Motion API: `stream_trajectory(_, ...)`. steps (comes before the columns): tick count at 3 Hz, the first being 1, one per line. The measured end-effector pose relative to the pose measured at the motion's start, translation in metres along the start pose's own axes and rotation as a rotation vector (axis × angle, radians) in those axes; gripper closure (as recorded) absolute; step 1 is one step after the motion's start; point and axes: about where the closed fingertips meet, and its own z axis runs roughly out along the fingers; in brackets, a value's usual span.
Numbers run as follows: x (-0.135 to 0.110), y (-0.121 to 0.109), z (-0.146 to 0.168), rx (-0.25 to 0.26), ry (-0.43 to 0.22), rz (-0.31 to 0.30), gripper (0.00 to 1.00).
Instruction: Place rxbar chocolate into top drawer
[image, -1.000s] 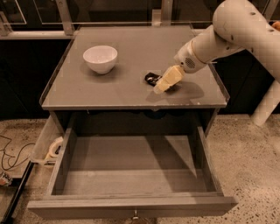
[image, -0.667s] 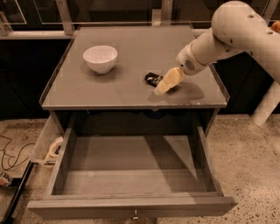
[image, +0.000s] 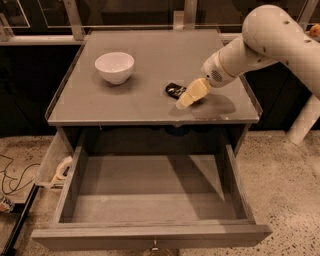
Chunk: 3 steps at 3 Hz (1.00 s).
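The rxbar chocolate (image: 175, 89), a small black-wrapped bar, lies on the grey cabinet top (image: 150, 60) right of centre. My gripper (image: 186, 100) hangs just to the bar's right and slightly in front of it, low over the top, with its cream fingers (image: 194, 93) pointing down-left. The bar's right end is hidden behind the fingers. The top drawer (image: 150, 235) is pulled fully out below the cabinet top, and I see nothing inside it.
A white bowl (image: 114, 67) stands on the left of the cabinet top. The top has a raised rim. A rail and dark panels run behind it. Cables and a small object (image: 62, 167) lie on the speckled floor at the left.
The gripper has barely moved, staying next to the bar. The bar and bowl have not moved.
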Motion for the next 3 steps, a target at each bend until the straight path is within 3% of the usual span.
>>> stream_trajectory(3,0.013,-0.004,0.018,-0.018,0.023,0.027,0.0)
